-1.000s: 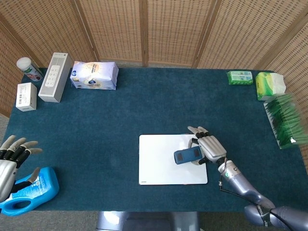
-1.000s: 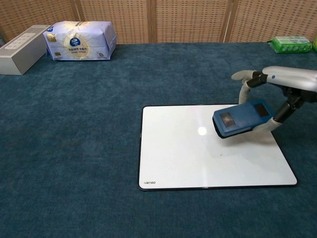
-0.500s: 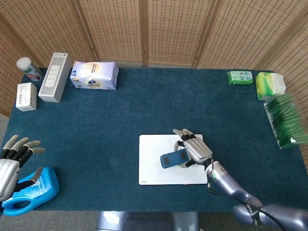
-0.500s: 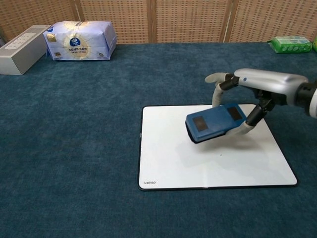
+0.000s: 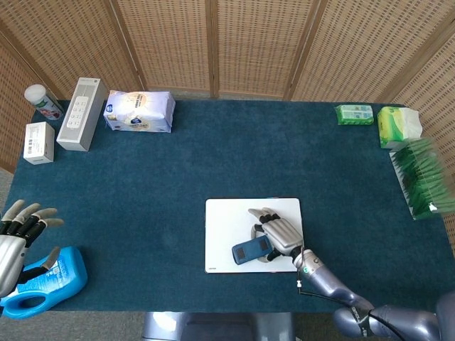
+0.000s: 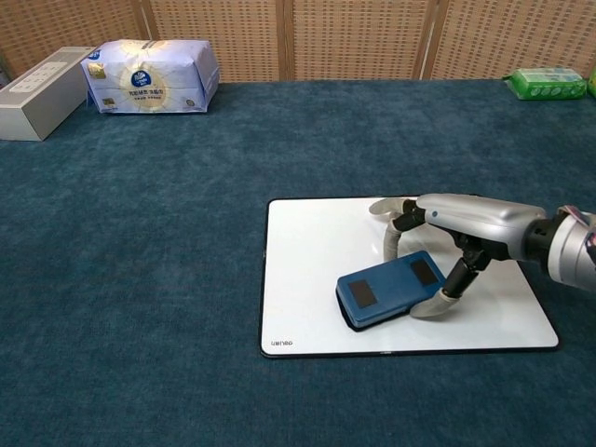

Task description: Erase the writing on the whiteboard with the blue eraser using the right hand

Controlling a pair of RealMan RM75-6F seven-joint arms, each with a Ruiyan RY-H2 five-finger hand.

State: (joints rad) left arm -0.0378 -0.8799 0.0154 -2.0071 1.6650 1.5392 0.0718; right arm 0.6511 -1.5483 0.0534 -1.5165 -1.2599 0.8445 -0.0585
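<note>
In the head view, the whiteboard (image 5: 253, 235) lies flat on the blue-carpeted surface (image 5: 213, 163), near its front edge and a little right of centre. The right hand (image 5: 276, 233) reaches over the board from the lower right and grips the blue eraser (image 5: 249, 251), fingers and thumb holding it by its sides. The eraser sits on the lower middle part of the board, angled with its left end nearer the front edge. No writing can be made out on the board from here. At the far left front, the left hand (image 5: 18, 238) is held with fingers spread and holding nothing, just above a blue bottle (image 5: 50, 280) lying on its side. Along the back left stand a white box (image 5: 39, 142), a white canister (image 5: 44, 101), a grey power strip (image 5: 82, 114) and a pack of tissues (image 5: 139, 111). At the back right are a green pack (image 5: 354, 114), a green tissue box (image 5: 399, 126) and a row of green sachets (image 5: 421, 177).

In the chest view, the whiteboard (image 6: 307, 251) shows a plain white face with a small logo at its lower left corner. The blue eraser (image 6: 388, 290) rests flat on the board's lower middle, held between the thumb on the near side and a finger on the far side of the right hand (image 6: 438, 242). The pack of tissues (image 6: 149, 74) and grey power strip (image 6: 42, 82) sit at the back left, the green pack (image 6: 548, 82) at the back right. The left hand is out of this view.
</note>
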